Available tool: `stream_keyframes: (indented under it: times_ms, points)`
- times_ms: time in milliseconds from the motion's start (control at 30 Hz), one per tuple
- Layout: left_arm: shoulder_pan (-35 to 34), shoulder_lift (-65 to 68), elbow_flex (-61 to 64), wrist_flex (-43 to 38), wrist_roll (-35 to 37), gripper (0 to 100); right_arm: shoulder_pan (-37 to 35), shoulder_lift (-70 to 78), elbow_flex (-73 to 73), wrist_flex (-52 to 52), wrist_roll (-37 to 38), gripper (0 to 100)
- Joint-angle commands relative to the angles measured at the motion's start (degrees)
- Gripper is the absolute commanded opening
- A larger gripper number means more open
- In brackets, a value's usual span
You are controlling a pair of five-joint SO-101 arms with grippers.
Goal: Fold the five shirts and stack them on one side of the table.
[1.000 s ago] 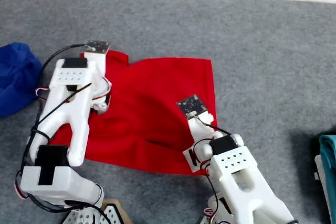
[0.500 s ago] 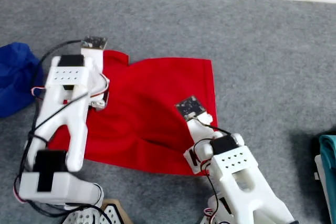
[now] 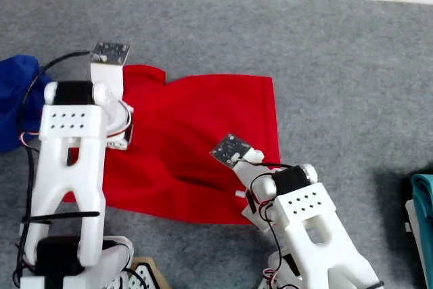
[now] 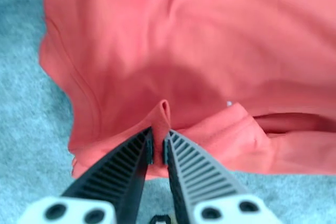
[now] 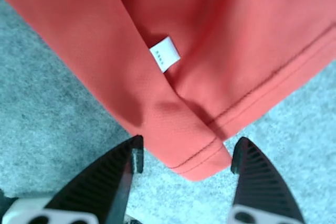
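Observation:
A red shirt [image 3: 196, 133] lies spread, partly folded, on the grey table [image 3: 338, 65]. My left gripper [image 4: 159, 134] is shut on a small raised pinch of red cloth near the shirt's left edge; in the high view the left arm [image 3: 71, 140] covers that spot. At the shirt's near right corner [image 5: 202, 156], my right gripper [image 5: 188, 148] stands open, one black finger [image 5: 126, 171] on each side of the hem corner. A white label [image 5: 165, 53] shows on the cloth just beyond. The right arm [image 3: 298, 211] stands at the near edge.
A crumpled blue shirt [image 3: 17, 99] lies at the far left edge. Teal cloth [image 3: 423, 197] shows at the right edge. A brown board corner [image 3: 145, 269] sits at the near edge between the arm bases. Bare grey surface extends behind and to the right of the red shirt.
The left arm has swung up and toward the far left with the red cloth pinched. The right wrist has turned and shifted slightly right over the shirt's near right corner.

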Motion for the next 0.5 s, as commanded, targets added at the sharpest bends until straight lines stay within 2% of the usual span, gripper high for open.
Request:
stream_keyframes:
  times_ms: [0,333,467]
  points:
    - [-0.5,-3.1,1.9,0.4,0.2,1,-0.4,-0.5,-0.4,-1.5,1.7,27.7]
    - [-0.8,-6.9,6.6,-1.7,0.2,1,-0.4,-0.5,9.7,-10.9,1.8,27.5]
    - [-0.8,-8.0,6.6,-1.4,0.2,1,-0.3,-0.5,9.5,-10.9,1.6,15.9]
